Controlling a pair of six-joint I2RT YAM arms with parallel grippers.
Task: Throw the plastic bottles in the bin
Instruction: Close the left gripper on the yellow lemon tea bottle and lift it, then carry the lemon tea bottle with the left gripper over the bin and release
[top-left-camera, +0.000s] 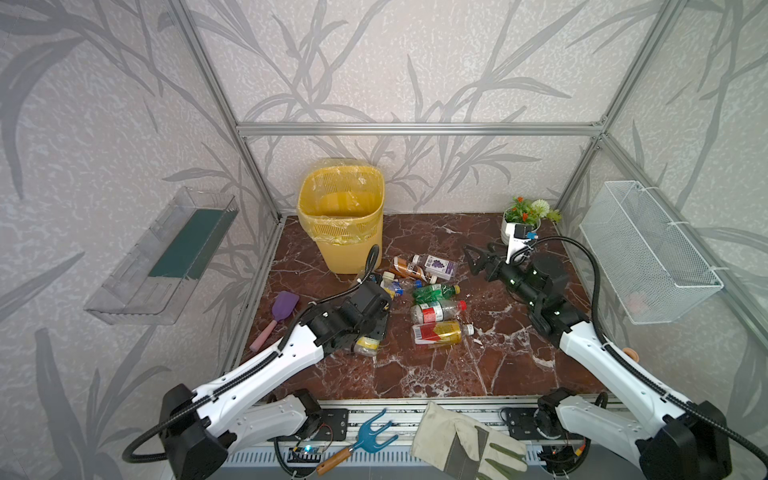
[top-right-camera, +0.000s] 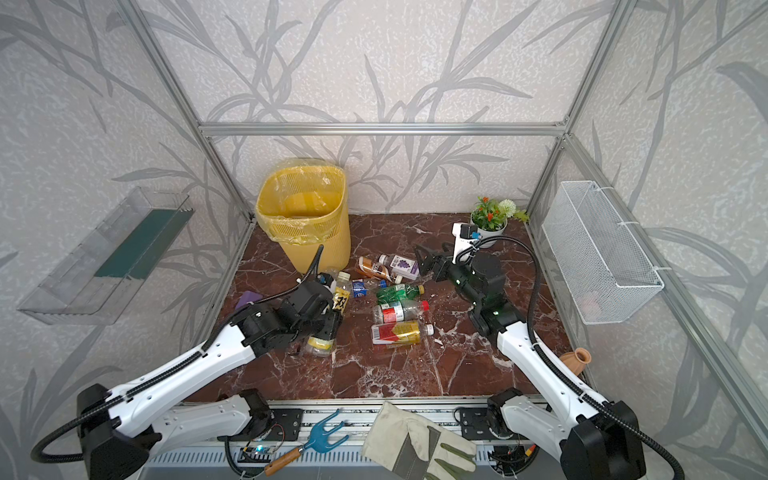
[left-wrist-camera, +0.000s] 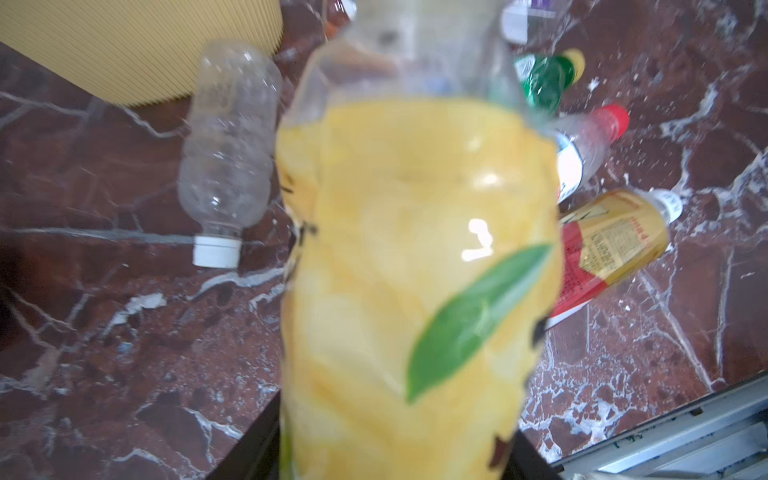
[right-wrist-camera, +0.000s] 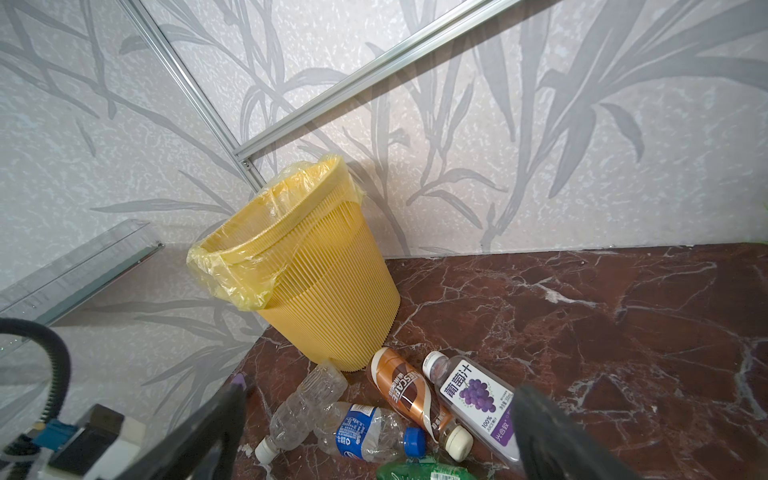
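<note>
Red-brown marble tabletop (top-left-camera: 436, 374), enclosed by leaf-patterned panels (top-left-camera: 415, 62), is the surface worked on. Low over it, the left gripper (top-left-camera: 373, 332) is seen clamped around a clear plastic bottle with a yellow leaf-printed label (left-wrist-camera: 415, 257). The bottle's long axis is pointed away from the wrist, roughly toward the back of the enclosure. It is clear of the marble. The tall yellow lattice-sided bin with a thin bag liner (top-left-camera: 351, 253) is placed just beyond, nearer this arm, so its high rim must be cleared from above. An unlabelled clear bottle with a white cap (left-wrist-camera: 226, 141) is lying at its foot. Further bottles (top-left-camera: 436, 311) are scattered rightward, where the right gripper (top-left-camera: 471, 261) is held wide open and empty.
</note>
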